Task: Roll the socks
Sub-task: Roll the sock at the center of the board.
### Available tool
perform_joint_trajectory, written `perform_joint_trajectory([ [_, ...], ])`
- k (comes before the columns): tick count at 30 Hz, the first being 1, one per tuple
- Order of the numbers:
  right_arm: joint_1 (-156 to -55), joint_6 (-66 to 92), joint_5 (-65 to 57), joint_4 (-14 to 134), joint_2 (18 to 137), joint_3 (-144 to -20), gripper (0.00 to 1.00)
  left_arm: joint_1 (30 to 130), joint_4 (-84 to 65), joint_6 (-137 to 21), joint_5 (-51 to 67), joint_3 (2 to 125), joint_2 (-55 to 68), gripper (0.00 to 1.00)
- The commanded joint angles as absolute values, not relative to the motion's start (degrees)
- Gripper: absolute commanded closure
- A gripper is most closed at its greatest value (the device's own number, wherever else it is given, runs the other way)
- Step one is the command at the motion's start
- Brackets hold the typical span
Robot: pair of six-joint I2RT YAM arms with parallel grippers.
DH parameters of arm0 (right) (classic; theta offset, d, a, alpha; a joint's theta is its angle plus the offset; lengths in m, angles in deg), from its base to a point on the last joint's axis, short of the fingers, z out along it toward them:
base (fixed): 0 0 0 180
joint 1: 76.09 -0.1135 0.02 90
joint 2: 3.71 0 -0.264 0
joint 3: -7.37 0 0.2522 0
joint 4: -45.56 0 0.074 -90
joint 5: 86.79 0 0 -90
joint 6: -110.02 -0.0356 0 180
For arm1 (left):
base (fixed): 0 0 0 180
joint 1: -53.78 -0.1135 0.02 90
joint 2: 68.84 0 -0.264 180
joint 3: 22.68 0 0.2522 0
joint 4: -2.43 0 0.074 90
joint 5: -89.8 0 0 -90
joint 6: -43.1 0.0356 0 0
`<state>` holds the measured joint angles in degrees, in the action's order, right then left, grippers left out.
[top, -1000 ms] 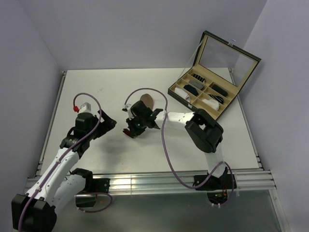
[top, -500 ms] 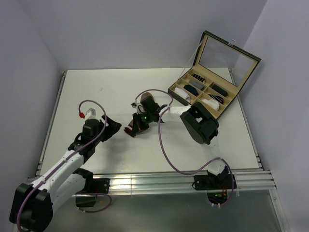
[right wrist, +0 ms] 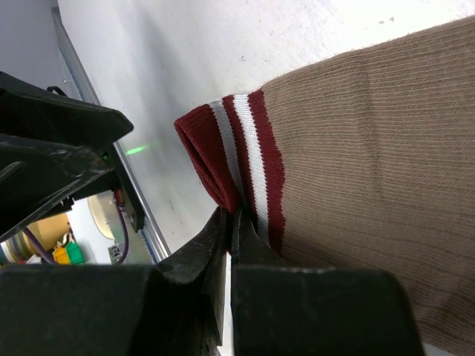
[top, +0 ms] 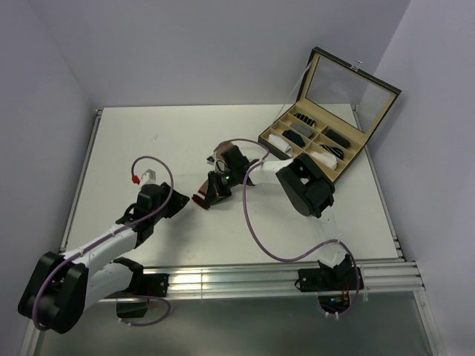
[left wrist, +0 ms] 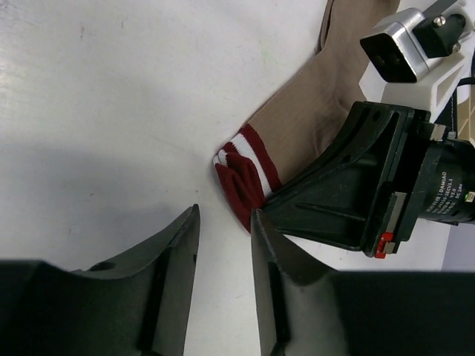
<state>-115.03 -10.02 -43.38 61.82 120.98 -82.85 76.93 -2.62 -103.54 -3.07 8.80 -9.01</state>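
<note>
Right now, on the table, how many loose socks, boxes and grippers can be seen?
Loose socks in view: 1, the tan sock.
Boxes: 1, the open box.
Grippers: 2, the left gripper open, the right gripper shut on the sock's cuff.
Total: 4.

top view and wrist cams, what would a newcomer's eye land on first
The tan sock with its dark red-and-white cuff, pinched at the cuff by the right gripper mid-table. Next, the left gripper slightly open just beside that cuff, and the open-lidded box of sock rolls at the back right.
</note>
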Motion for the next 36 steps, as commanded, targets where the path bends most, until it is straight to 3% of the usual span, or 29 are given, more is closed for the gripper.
perform_joint_trajectory([
  [1, -114.68, -10.65, -43.90, 61.08, 122.42, -84.61, 1.00, 77.59, 2.64, -104.29, -3.45, 8.66, -6.79, 0.62],
  [3, -114.50, -11.09, -44.25, 60.55, 122.42, -84.52, 1.00, 78.03, 2.82, -104.38, -3.80, 9.10, -4.69, 0.69],
  [9, -114.24, -11.36, -44.25, 60.55, 122.50, -85.05, 1.00, 78.74, 3.43, -105.00, -4.24, 10.07, 0.32, 0.76],
  [36, -114.06, -12.15, -45.31, 59.85, 123.56, -85.22, 1.00, 79.09, 16.53, -105.35, -2.92, 8.66, 7.89, 0.72],
])
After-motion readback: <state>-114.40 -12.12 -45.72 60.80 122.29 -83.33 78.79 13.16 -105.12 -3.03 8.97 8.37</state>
